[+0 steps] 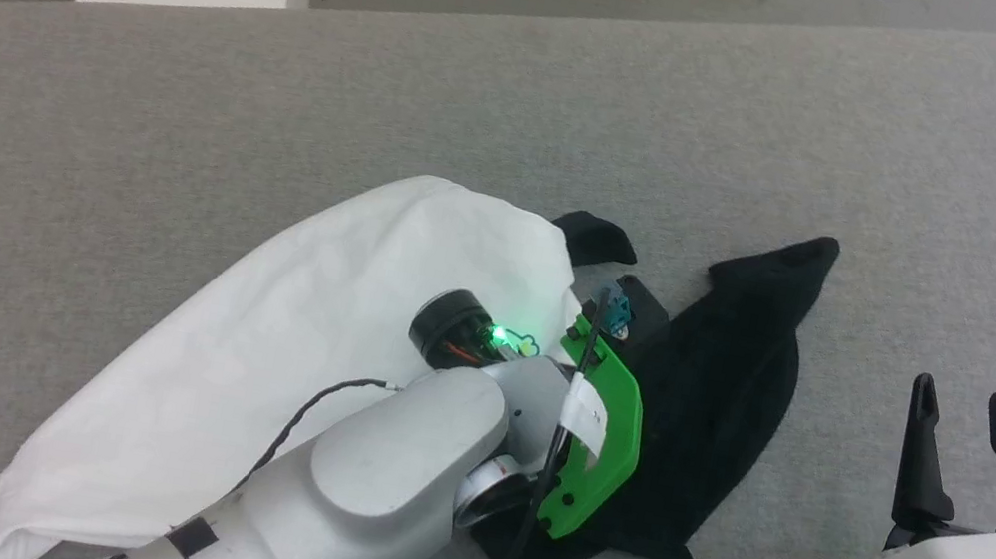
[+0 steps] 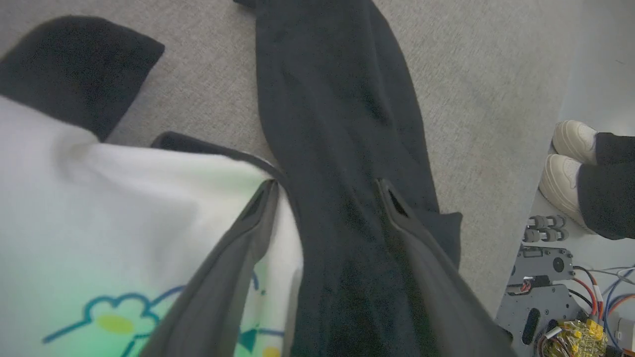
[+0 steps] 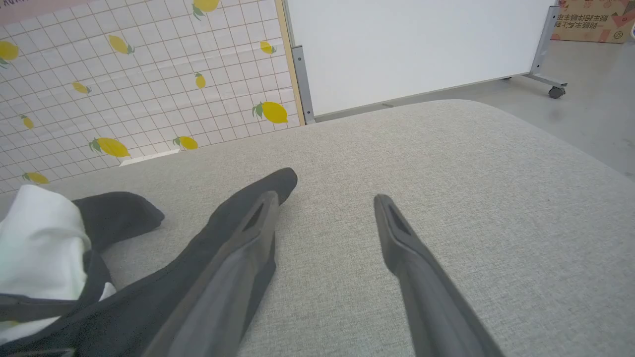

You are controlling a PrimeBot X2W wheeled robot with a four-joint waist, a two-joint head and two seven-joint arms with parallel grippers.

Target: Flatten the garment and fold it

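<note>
Grey padded table (image 1: 882,162), the shirt (image 1: 273,353) lying bunched on it, left of centre. One cardboard box (image 3: 590,20) on the floor by the far wall; what is in it cannot be told. The left gripper (image 2: 327,191) hangs low over the shirt's middle with its jaws wide apart and clamped on nothing. In its wrist view one finger (image 2: 248,228) lies across the edge of the white body, right by the yellow-and-blue cartoon print (image 2: 119,317). The other finger lies over the black sleeve (image 2: 342,99), which runs up between the two. Whether either fingertip touches cloth cannot be told. The right gripper (image 1: 964,398) sits to the right of the shirt over bare table, jaws also spread, holding nothing and clear of the sleeve in the head view. The white body is a long rumpled mound, its long axis slanting from the near left corner up toward the table's centre. From there the black sleeve slants away to the far right, its cuff (image 1: 811,251) pointing at the far edge. A second black cuff (image 1: 596,235) pokes out just behind the white mound. Off the table edge, a person's pale shoes (image 2: 570,163) stand beside loose wiring and metal parts (image 2: 560,287). Behind the table are a lemon-print wall (image 3: 124,89) and a white wheeled panel (image 3: 407,49).
</note>
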